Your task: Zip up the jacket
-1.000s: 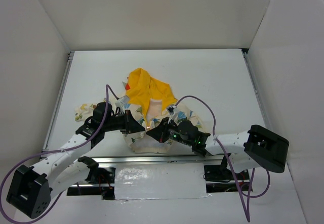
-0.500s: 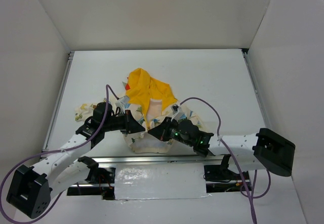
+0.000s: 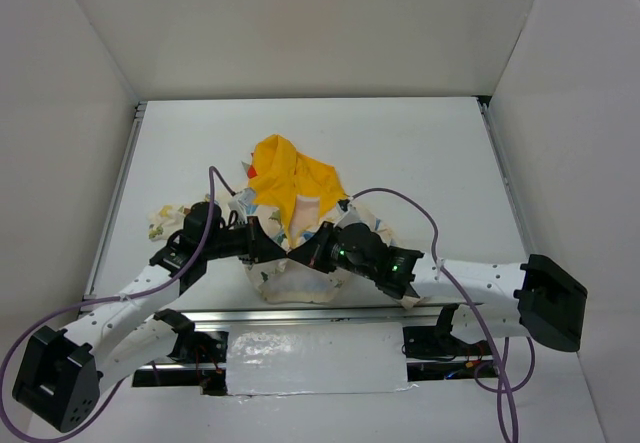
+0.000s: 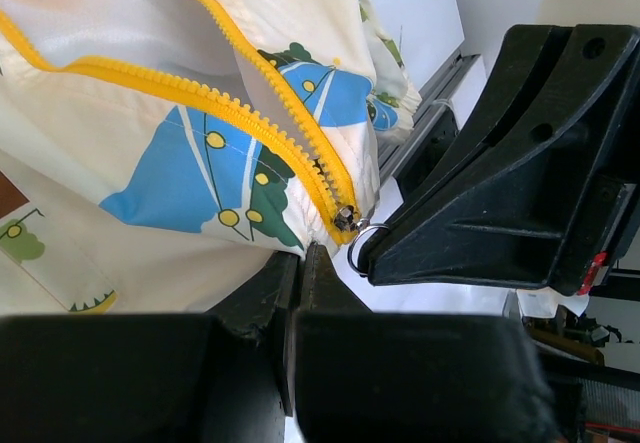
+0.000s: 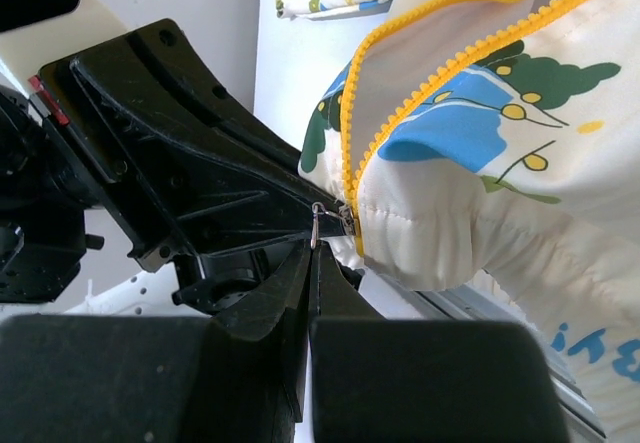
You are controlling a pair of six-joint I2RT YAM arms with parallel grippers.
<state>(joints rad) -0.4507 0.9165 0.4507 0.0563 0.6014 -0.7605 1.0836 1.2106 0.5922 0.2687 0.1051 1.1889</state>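
Observation:
The jacket lies mid-table, cream with blue and green figures, its yellow hood toward the back. My two grippers meet at its near hem. The left gripper is shut, pinching the hem fabric just beside the bottom of the yellow zipper. The slider sits at the zipper's bottom end with its ring pull hanging out. My right gripper is shut on that small metal pull, its tips right under the slider. Above the slider the zipper teeth stand apart.
The white table is boxed in by white walls on three sides. A metal rail runs along the near edge under the jacket's hem. Purple cables loop over both arms. A jacket sleeve lies at the left.
The right gripper slid a little left toward the left gripper and shut on the zipper pull. Its arm stretched lower and further right. The left arm and jacket stayed still.

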